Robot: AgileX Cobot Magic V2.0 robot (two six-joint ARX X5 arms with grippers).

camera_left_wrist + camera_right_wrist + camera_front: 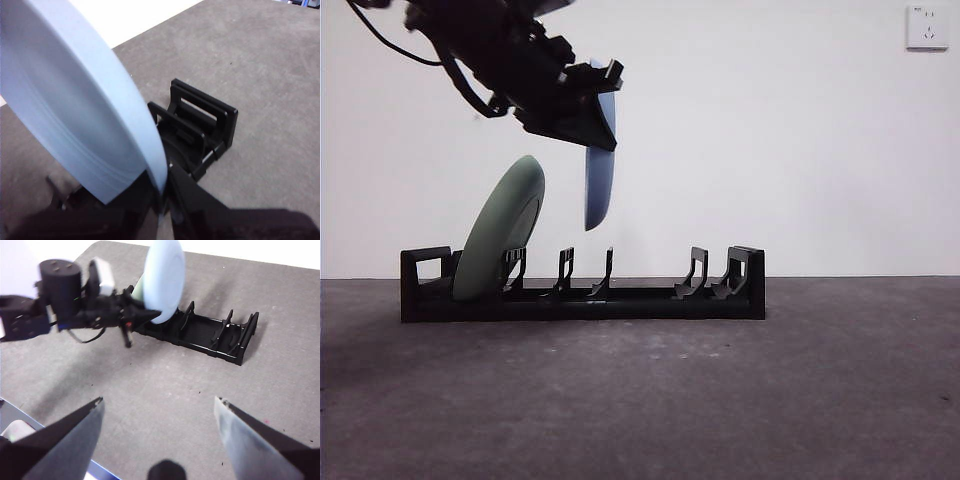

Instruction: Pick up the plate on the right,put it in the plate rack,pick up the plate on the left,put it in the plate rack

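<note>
We see left gripper (603, 95) clamped on blue plate (599, 180) rim, plate edge-down, hanging above plate rack (582, 290) middle slots, beside green plate (500, 243). Right gripper (159, 412) spread wide, waiting far from rack.

The blue plate (65, 100) looked smooth and matt, the rack (620, 300) black plastic, the table (720, 400) rough grey.

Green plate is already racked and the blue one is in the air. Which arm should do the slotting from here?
Left. The left gripper is shut on the blue plate, holding it on edge above the plate rack, beside the green plate. The right gripper is open, empty and back from the rack.
</note>
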